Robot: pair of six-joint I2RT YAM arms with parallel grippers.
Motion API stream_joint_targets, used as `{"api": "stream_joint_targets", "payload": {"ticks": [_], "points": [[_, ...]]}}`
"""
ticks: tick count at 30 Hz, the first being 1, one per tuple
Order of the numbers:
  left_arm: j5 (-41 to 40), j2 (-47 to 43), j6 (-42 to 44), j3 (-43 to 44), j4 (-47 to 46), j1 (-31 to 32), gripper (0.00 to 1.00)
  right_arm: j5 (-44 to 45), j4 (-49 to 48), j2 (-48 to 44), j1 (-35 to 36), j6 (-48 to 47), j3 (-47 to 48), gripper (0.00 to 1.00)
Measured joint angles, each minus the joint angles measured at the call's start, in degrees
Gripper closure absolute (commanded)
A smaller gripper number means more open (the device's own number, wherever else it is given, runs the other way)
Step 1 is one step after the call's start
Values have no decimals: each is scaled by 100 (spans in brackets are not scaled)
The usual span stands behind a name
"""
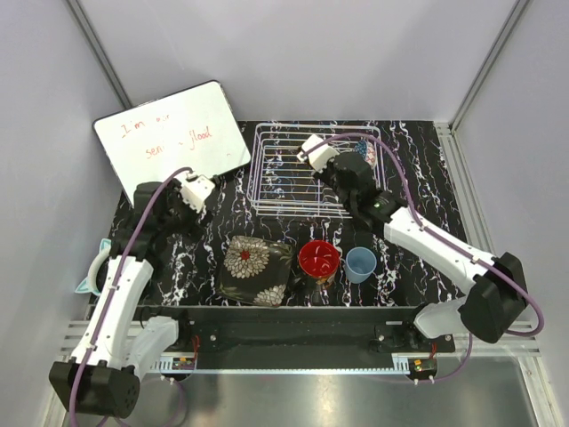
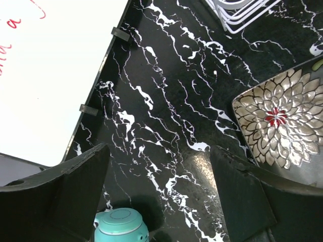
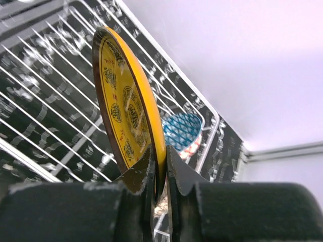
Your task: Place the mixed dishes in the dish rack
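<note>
From above, our right end effector [image 1: 311, 151] hangs over the dish rack [image 1: 263, 182]. Left wrist: our left end effector [image 2: 159, 189] gapes empty beside the rack. Right wrist: we pinch the yellow plate [image 3: 126, 106] upright above it; next, probably, lower it between dividers.

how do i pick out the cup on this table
Find the white wire dish rack at the back of the black marbled table. In front of it, toward the near edge, the cup stands just right of the red bowl. It is the only plain pale blue piece.
</note>
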State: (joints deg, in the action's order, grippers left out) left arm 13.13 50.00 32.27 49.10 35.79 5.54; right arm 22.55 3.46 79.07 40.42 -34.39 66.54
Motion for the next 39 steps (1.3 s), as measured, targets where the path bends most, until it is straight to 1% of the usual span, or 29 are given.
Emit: {"api": "stream_joint_targets", "payload": {"ticks": [7, 14, 22, 28, 36, 39], "points": [[79, 39, -225, -33, -142, 0, 13, 372, -841, -48, -127, -907, -817, 100], [103, 136, -326, -173, -286, 0, 13, 439, -1344, -212, -177, -1497, -1403, 100], [105, 197, -380, -190, -387, 0, 13, 299, -1349, -448, -236, -1644, -1838, 100], [107, 232, -389, -208, -483, 0, 13, -85, -1132, -678, -264, -1711, -2076, 100], [120, 232, -404, -289, -592, 0, 13, -258, -1045, -664, -334, -1923, -2127, 100], [131, 225, -433, -321, -605, 0, 13, -271, -1115, -570, -348, -2151, -2157, 100]]}}
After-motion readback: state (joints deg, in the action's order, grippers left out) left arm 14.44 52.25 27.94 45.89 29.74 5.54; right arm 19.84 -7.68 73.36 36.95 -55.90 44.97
